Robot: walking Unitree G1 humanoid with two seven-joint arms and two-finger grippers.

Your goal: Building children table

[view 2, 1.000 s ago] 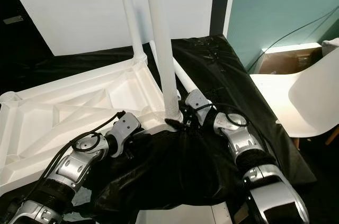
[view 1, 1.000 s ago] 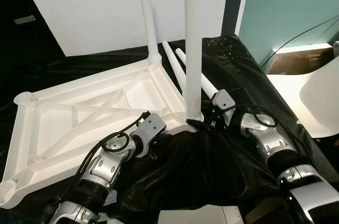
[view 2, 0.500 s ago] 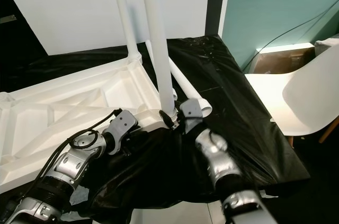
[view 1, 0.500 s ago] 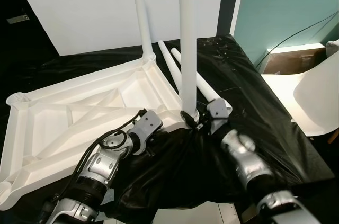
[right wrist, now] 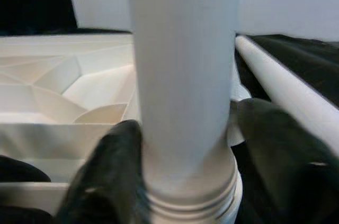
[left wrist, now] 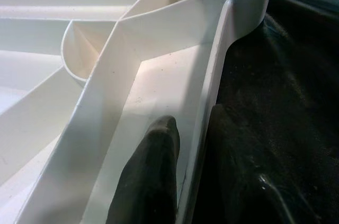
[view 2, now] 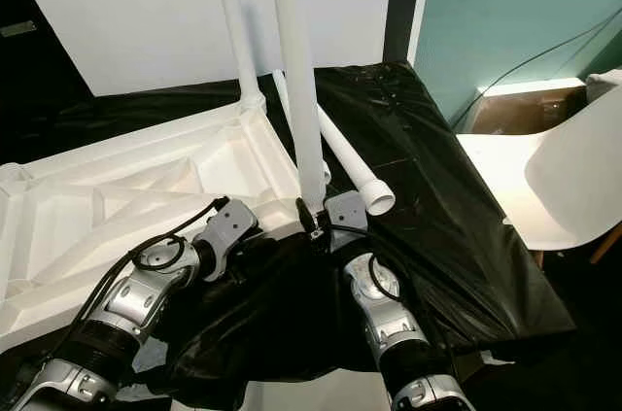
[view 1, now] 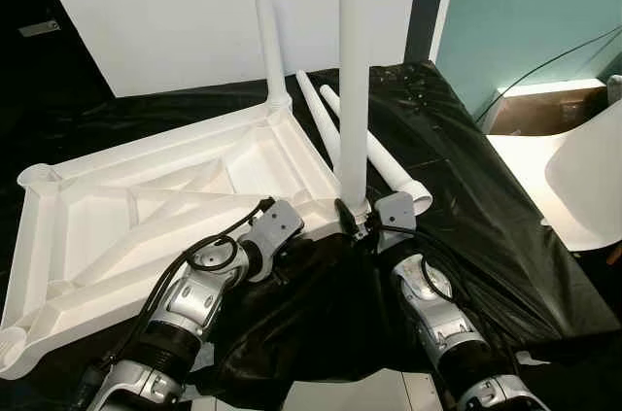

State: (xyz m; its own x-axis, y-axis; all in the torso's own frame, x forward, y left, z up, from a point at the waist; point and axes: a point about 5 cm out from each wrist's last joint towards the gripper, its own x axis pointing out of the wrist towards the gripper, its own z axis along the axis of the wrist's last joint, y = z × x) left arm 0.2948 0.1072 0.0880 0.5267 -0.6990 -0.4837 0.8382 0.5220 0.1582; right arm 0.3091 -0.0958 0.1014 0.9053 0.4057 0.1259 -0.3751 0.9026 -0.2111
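Note:
The white children's table top (view 1: 146, 207) lies upside down on a black sheet. Two white legs stand upright in its corner sockets: a far leg (view 1: 267, 22) and a near leg (view 1: 352, 71). My right gripper (view 1: 352, 223) holds the near leg just above its socket; in the right wrist view its black fingers (right wrist: 114, 166) press both sides of the leg (right wrist: 183, 75). My left gripper (view 1: 313, 239) is at the top's near rim, left of that socket. One finger (left wrist: 153, 171) lies inside the rim wall (left wrist: 204, 123), the other outside.
Two loose white legs (view 1: 389, 166) lie on the black sheet (view 1: 466, 207) behind the near socket. A white chair (view 1: 573, 178) stands at the right by a teal wall. A white board (view 1: 165, 13) leans at the back. The sheet's front edge drops off below my arms.
My right arm has swung in from the right to sit directly below the near leg, its gripper staying at the leg's base. The left arm has held still. The camera shifted slightly.

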